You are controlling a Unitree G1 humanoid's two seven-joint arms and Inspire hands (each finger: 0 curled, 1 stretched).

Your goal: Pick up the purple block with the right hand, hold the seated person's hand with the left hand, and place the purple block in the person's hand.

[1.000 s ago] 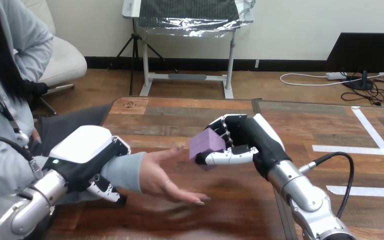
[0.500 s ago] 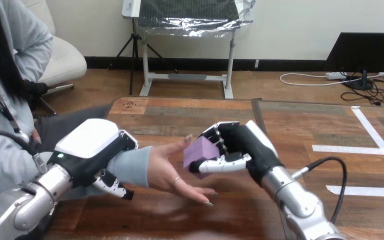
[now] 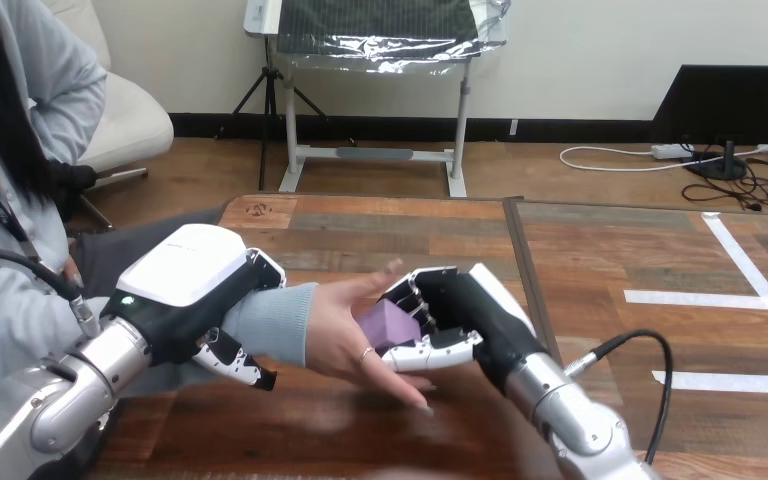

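Observation:
The purple block (image 3: pixel 384 327) is at the person's hand (image 3: pixel 345 335), which reaches open and on its edge from the left above the table. My right hand (image 3: pixel 455 320) is shut on the block, fingers behind it and thumb under its front. My left hand (image 3: pixel 195 295) is shut on the person's wrist, at the grey sleeve (image 3: pixel 272 322), with its fingers curled beneath the sleeve.
The wooden table (image 3: pixel 380 235) stretches ahead, with white tape lines (image 3: pixel 750 275) on its right part. A black cable (image 3: pixel 650 360) loops beside my right forearm. The person sits at the left edge.
My right hand has carried the block left and down to the person's hand. My left hand and the person's arm have shifted slightly right and up.

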